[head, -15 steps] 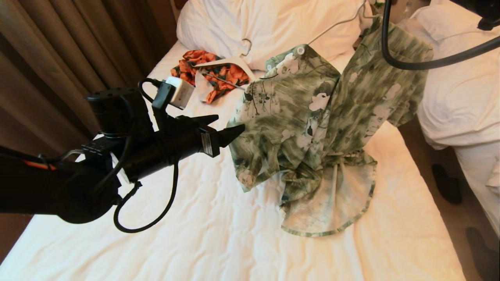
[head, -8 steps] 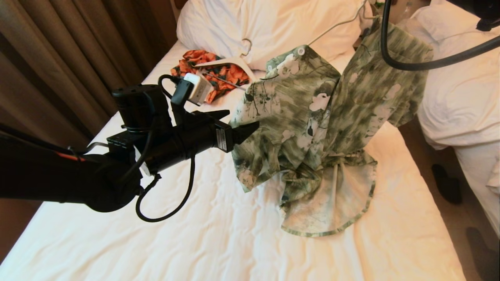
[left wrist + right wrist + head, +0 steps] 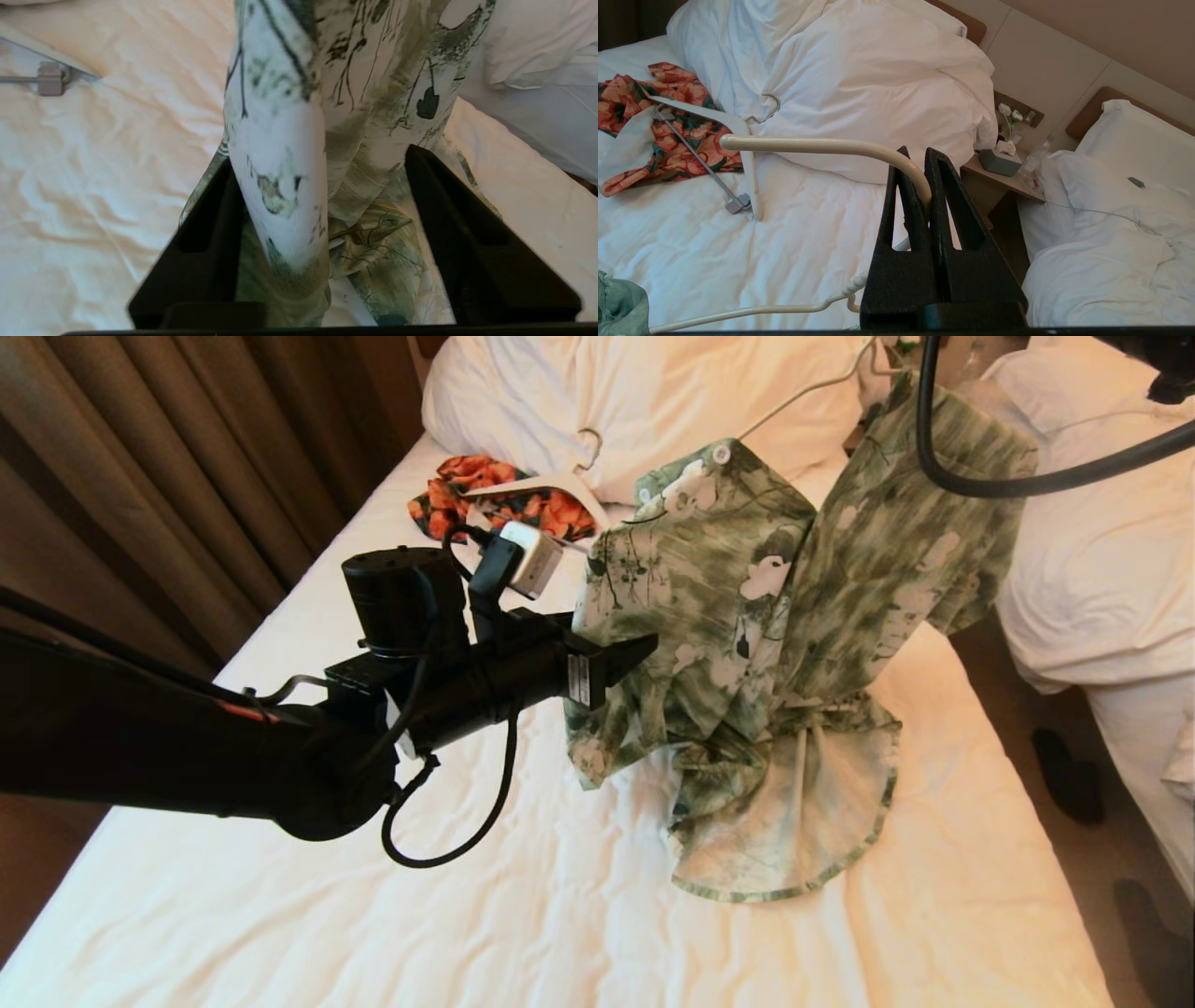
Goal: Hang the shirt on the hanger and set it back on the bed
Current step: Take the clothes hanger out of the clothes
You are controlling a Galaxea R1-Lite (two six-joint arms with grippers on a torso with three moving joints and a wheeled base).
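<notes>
The green and white floral shirt [image 3: 747,616] hangs over the bed [image 3: 467,915], its hem bunched on the white sheet. It hangs on the thin cream hanger [image 3: 803,394], which runs up out of the head view. My right gripper [image 3: 917,151] is shut on the hanger's curved hook [image 3: 822,145], high above the bed's far right corner. My left gripper [image 3: 611,630] is open at the shirt's left edge. In the left wrist view a fold of the shirt [image 3: 280,140] hangs between the spread fingers [image 3: 448,224] of my left gripper [image 3: 320,156].
A small orange-and-black floral garment [image 3: 495,504] lies by the big pillow [image 3: 635,392] with a thicker white hanger [image 3: 551,483] on it. Brown curtains [image 3: 140,476] stand to the left. A second bed [image 3: 1092,569] and a nightstand [image 3: 1008,177] are to the right.
My left arm has moved right and forward, so its open fingers now straddle the shirt's left edge. The shirt and the right arm have hardly shifted.
</notes>
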